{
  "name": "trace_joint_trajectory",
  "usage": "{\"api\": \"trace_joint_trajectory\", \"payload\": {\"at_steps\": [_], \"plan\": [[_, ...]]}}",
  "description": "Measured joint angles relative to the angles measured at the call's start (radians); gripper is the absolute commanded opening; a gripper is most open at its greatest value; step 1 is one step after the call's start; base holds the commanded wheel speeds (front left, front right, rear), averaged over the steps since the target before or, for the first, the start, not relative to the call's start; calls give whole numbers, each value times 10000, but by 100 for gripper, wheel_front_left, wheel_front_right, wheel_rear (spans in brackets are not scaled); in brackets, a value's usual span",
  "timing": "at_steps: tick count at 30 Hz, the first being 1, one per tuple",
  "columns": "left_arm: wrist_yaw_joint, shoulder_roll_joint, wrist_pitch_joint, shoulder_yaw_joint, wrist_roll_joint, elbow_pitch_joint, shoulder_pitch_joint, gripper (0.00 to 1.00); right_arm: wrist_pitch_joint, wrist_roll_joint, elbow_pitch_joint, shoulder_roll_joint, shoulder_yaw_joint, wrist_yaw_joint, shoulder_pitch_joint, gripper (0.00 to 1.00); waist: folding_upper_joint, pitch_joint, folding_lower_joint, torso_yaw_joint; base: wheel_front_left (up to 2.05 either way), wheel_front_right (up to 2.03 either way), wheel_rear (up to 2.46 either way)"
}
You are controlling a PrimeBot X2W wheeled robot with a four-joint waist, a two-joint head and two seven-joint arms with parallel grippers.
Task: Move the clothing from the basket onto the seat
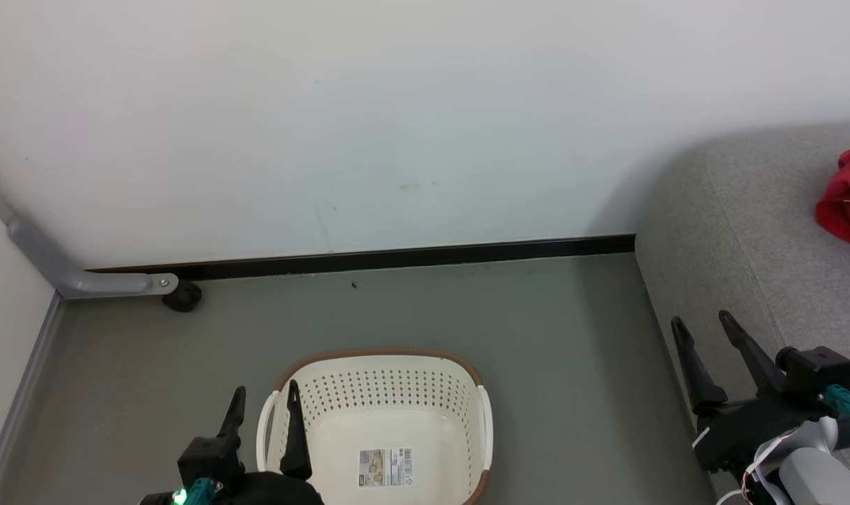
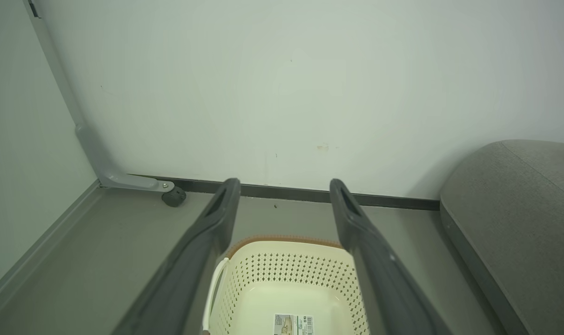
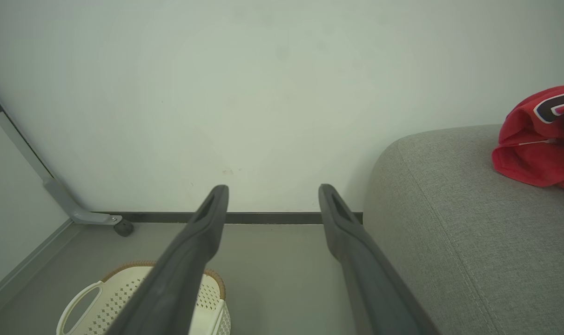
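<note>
While both claws stand spread, gripping nothing: head view, basket [image 1: 383,382], left gripper [image 1: 266,387] over its left handle, right gripper [image 1: 700,318] beside seat [image 1: 747,231], clothing [image 1: 849,203] atop it. Left wrist view, label [image 2: 293,323] inside basket [image 2: 286,270]. Right wrist view, clothing [image 3: 538,144] on seat [image 3: 449,209].

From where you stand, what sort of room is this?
Probably a mock living or laundry corner, indoors: a light-grey fabric sofa cushion with red jersey clothing on it, and a cream perforated plastic laundry basket on the grey floor by a bare white wall.
</note>
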Motion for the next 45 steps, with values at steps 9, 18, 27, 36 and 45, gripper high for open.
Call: {"api": "trace_joint_trajectory", "payload": {"at_steps": [9, 18, 27, 36, 45], "plan": [[2, 2, 0, -29, 0, -104, 149, 100, 0, -65, 0, 71, -198, 0, 58, 100, 0, 10, 0, -5, 0, 0, 0], [0, 6, 0, -171, 0, -174, 154, 100, 0, -157, -19, 155, -372, 6, 100, 100, 0, 19, 0, -19, 0, 0, 0], [0, 13, 0, -270, 42, -257, 155, 0, 0, -391, -35, 242, -483, 94, 100, 0, 0, 29, 0, -19, 0, 0, 0], [-104, -35, 59, -205, -257, 245, 531, 0, 119, -173, 405, 635, -508, 92, 718, 0, -1, 30, 0, -42, 0, 0, 0], [-290, -36, 426, 73, -1519, 217, 528, 0, 539, 905, 322, 786, -978, 107, 719, 0, -1, 28, 0, -99, 0, 0, 0]]}}
